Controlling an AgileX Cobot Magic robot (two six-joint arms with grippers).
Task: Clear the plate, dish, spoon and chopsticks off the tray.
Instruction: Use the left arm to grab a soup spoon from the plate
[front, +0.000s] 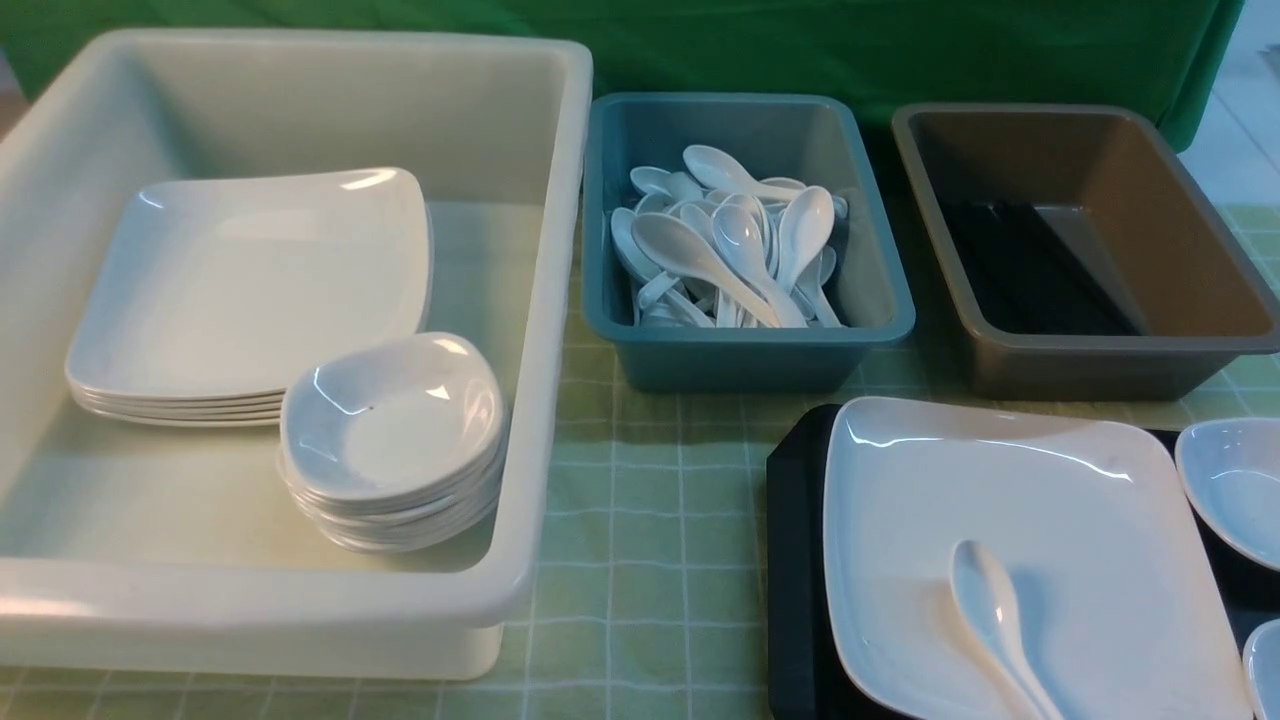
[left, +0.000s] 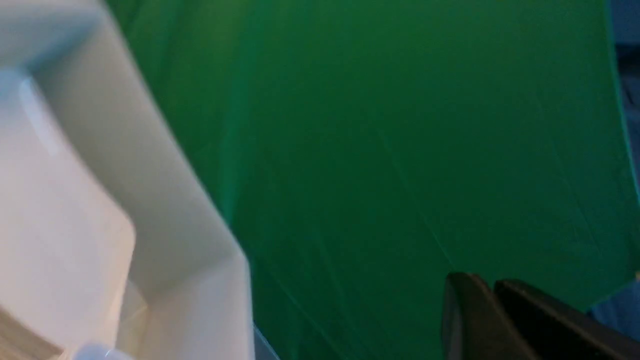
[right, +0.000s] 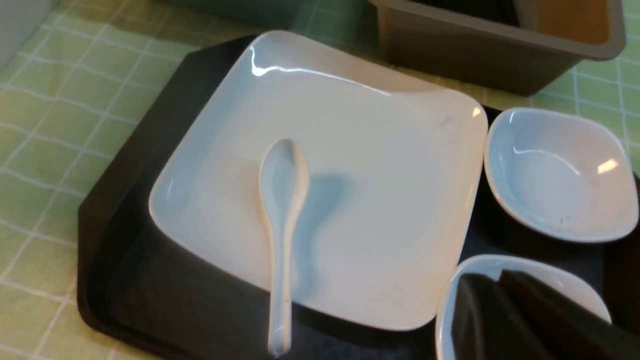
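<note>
left gripper (left: 482, 280): fingers pressed together on nothing; shows only in its wrist view, so its place relative to the tray cannot be told.
white tub (front: 555, 350): well left of the tray; holds stacked plates (front: 250, 290) and stacked small dishes (front: 390, 430).
teal tub (front: 745, 345): beyond the tray's far left corner, heaped with white spoons (front: 730, 250).
brown tub (front: 1090, 365): just beyond the tray's far edge.
tray (front: 795, 560): black, flat on the cloth.
plate (front: 1080, 520): on the tray's left part.
spoon (front: 990, 610): on the plate, hollow up; long axis near-to-far, bowl pointing away from the robot, handle end overhanging the plate's near rim.
far dish (front: 1235, 490): tray's far right.
near dish (front: 1265, 670): tray's near right.
right gripper (right: 492, 277): fingers pressed together, empty, over the near dish.
surface: green checked cloth (front: 640, 540).
room: green curtain (front: 800, 40) behind.
</note>
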